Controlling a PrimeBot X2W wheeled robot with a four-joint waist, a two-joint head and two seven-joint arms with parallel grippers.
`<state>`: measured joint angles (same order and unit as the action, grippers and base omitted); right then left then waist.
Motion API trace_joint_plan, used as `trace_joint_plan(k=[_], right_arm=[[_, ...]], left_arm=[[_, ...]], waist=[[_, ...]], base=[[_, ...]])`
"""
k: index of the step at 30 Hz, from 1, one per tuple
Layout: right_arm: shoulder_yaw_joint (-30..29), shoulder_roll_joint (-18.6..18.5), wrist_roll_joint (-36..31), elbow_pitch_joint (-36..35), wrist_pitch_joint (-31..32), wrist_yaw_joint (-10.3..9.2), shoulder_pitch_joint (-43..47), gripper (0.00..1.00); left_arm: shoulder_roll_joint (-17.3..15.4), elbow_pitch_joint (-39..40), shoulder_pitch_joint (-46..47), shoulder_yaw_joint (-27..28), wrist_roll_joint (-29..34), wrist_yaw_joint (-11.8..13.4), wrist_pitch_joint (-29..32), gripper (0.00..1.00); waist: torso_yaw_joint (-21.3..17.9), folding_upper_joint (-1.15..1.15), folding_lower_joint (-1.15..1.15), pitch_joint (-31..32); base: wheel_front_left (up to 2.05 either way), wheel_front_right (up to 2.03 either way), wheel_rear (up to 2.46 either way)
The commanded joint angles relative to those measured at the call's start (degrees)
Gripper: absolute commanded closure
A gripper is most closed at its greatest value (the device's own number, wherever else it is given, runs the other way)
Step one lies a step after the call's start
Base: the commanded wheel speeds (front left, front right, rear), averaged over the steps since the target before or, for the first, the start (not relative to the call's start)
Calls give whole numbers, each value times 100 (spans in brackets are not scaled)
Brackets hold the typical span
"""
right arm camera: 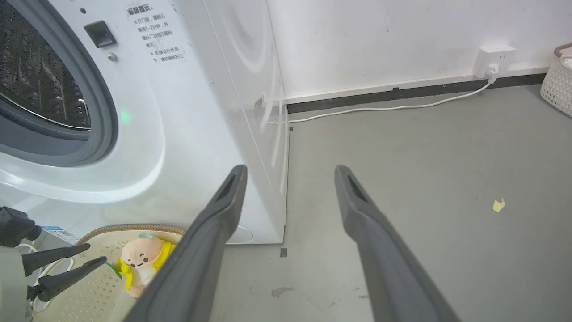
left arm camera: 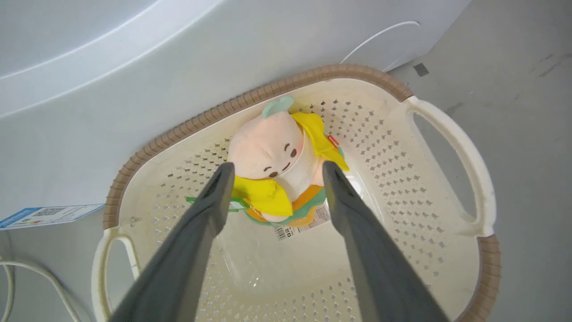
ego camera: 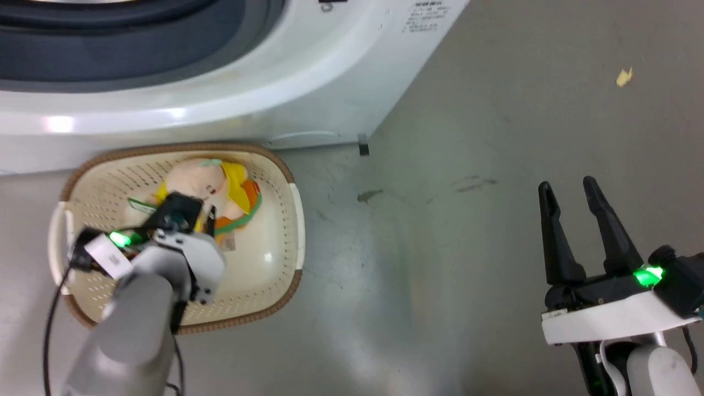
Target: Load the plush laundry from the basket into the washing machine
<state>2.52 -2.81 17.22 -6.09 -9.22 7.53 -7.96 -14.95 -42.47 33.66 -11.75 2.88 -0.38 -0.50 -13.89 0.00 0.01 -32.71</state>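
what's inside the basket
A plush toy lies in the basket, the open left claw aimed at it. A sticker on the basket floor is partly hidden under the toy.

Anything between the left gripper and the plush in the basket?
Nothing visible: the open left gripper points straight at the peach-headed yellow-jacketed plush toy in the cream perforated plastic basket.

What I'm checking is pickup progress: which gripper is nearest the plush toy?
The left gripper, open over the basket, aimed at the plush toy; the right gripper hangs over floor.
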Motion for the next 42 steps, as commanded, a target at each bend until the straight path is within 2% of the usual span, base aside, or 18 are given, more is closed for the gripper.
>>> trace_joint_plan(k=[1,12,27,28,29,30,36,42], right_arm=[[14,-5,79,-55,-61,-2,-136,0],[48,-5,381,-124,-192,-3,-396,0],[129,-6,747,-183,-371,-4,-642,0],[134,-6,765,-182,-382,-4,-661,0],[138,-6,780,-180,-394,-4,-681,0],[142,-6,790,-179,-406,-4,-703,0],[127,-6,803,-169,-478,-4,-785,0],[52,-7,764,-199,-550,-4,-754,0]], left_arm=[[-84,-130,212,-46,44,33,18,0],[-390,-887,994,-214,-17,-59,223,0],[-703,-1784,1965,-531,-54,-6,280,0],[-713,-1845,2006,-558,-57,-11,268,40],[-721,-1903,2037,-587,-60,-14,232,74],[-729,-1962,2058,-610,-67,-8,187,100],[-762,-2364,2016,-694,-183,50,-161,100],[-620,-2773,1787,-730,-394,79,-660,100]], waist=[[-71,0,0,-153],[-300,0,-1,-784],[-580,0,-1,-1548],[-590,0,-1,-1582],[-598,0,-1,-1608],[-606,0,-1,-1625],[-656,0,-1,-1470],[-610,0,-1,-1041]], base=[[0,0,0],[0,0,0],[0,0,0],[0,0,0],[0,0,0],[0,0,0],[0,0,0],[0,0,0]])
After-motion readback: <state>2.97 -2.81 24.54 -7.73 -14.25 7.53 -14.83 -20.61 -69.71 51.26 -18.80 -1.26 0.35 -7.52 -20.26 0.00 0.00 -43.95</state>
